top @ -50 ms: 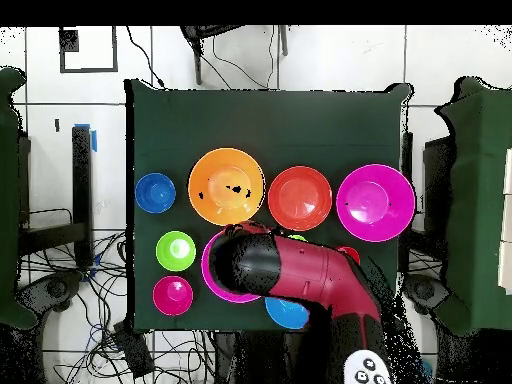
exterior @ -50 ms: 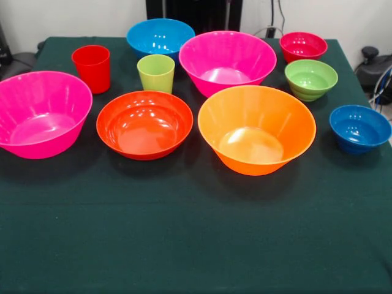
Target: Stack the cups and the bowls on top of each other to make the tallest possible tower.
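Observation:
Every bowl and cup stands by itself on the dark green cloth, open side up, with nothing nested. In front are the dark blue bowl, the big orange bowl (exterior @ -50 ms: 257, 128) (top @ -50 ms: 227, 185), the red-orange bowl (exterior @ -50 ms: 144, 124) and a big pink bowl (exterior @ -50 ms: 37, 113). Behind them stand the red cup (exterior @ -50 ms: 92, 67), the lime green cup (exterior @ -50 ms: 155, 72), the light blue bowl (exterior @ -50 ms: 160, 35), the second pink bowl (exterior @ -50 ms: 226, 61), the small magenta-red bowl (exterior @ -50 ms: 303, 46) and the green bowl (exterior @ -50 ms: 310, 78). From overhead, the arm's black end with the gripper (top @ -50 ms: 240, 262) hangs above that second pink bowl (top @ -50 ms: 210, 283), and the arm's red part hides most of the lime cup.
The red and black arm (top @ -50 ms: 320, 285) reaches in from the table's robot side and covers part of the light blue bowl (top @ -50 ms: 287, 312). Cables lie on the floor around the table (top @ -50 ms: 300, 120). A wide strip of bare cloth runs along the table's side away from the robot.

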You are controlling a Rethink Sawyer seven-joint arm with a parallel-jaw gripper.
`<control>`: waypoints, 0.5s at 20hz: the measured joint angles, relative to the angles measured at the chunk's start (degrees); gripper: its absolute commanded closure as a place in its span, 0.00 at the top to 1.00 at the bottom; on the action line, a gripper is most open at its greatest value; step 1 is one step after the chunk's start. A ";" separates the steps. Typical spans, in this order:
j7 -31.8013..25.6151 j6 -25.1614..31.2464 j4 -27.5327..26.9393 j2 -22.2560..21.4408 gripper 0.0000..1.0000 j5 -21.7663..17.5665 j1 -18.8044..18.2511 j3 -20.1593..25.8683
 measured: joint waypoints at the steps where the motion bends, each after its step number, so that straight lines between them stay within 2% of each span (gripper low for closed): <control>1: 0.00 0.01 -0.19 0.46 1.00 -0.28 -0.44 0.10; 10: 0.00 -0.01 -2.96 4.08 1.00 -2.56 -2.95 1.16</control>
